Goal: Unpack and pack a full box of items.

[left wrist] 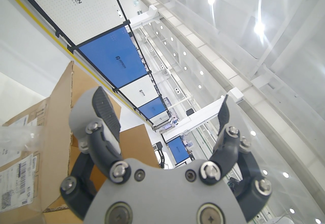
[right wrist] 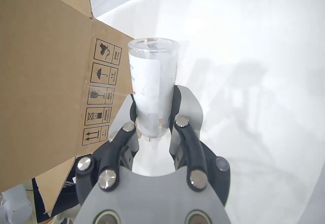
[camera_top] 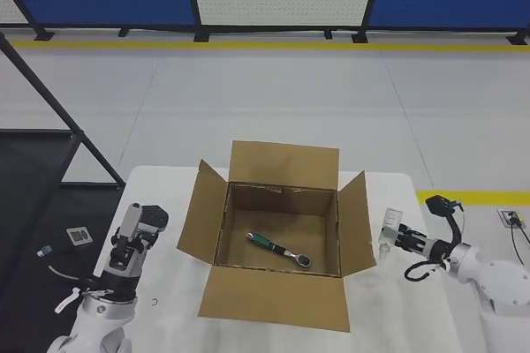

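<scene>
The right gripper [right wrist: 155, 105] is clamped on a clear bottle [right wrist: 152, 77] with a white label. Its fingers [right wrist: 177, 103] press the lower body just above the narrow neck, so the neck sits toward the wrist and the broad flat end points away from it. Seen from above, the bottle hangs over the white table [camera_top: 397, 309], just beside the outer face of the right flap [camera_top: 358, 221] of the open cardboard box [camera_top: 283, 163]. That flap stands raised and leans outward, between the bottle and the inside of the box. On the box floor lies a ratchet wrench [camera_top: 278, 248] with a green handle, set at a slant with its metal head toward the near right corner. On the other side of the box, the left gripper [left wrist: 162, 98] is held near the left flap [camera_top: 199, 212] with its fingers spread wide and nothing between them, aimed upward at the ceiling.
</scene>
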### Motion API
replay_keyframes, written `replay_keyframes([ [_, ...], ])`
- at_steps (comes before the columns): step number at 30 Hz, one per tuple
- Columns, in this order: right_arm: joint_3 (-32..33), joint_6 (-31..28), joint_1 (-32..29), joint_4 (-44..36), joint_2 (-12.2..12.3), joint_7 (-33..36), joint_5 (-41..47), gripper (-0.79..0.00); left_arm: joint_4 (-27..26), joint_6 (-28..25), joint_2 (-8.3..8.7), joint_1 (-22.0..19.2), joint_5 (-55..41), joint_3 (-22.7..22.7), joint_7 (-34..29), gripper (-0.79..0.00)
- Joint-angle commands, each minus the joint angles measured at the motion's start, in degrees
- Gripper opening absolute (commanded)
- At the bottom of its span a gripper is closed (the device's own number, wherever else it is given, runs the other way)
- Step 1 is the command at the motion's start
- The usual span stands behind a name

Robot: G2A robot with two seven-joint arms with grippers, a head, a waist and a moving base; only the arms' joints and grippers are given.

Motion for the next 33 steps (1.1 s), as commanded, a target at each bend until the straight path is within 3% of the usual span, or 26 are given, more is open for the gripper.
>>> replay_keyframes([
  [1, -1.3, 0.9, -0.2, -0.7, 0.0, 0.2, -1.0, -0.785, -0.1, -0.1, 0.00, 0.2, 0.2, 0.3, 0.1, 0.000],
  [12, -5.5, 7.6, 5.3, 6.5, 1.3, 14.0, -3.6, -0.785, -0.7, -0.3, 0.08, 1.0, 0.1, 0.1, 0.1, 0.000],
  [17, -8.5, 12.3, 7.9, 9.8, 1.3, 13.9, -6.1, -0.785, -1.0, -0.3, 0.12, 1.1, 0.3, 0.3, 0.0, 0.000],
  [28, -12.6, 14.7, 12.4, 15.6, 1.6, 15.7, -7.5, -0.785, -1.3, -0.6, 0.19, 2.0, 0.2, 0.1, 0.2, 0.000],
  [33, -14.0, 16.0, 13.5, 16.8, 1.8, 16.0, -8.4, -0.637, -1.5, -0.9, 0.22, 2.2, 0.1, 0.0, 0.3, 0.000],
])
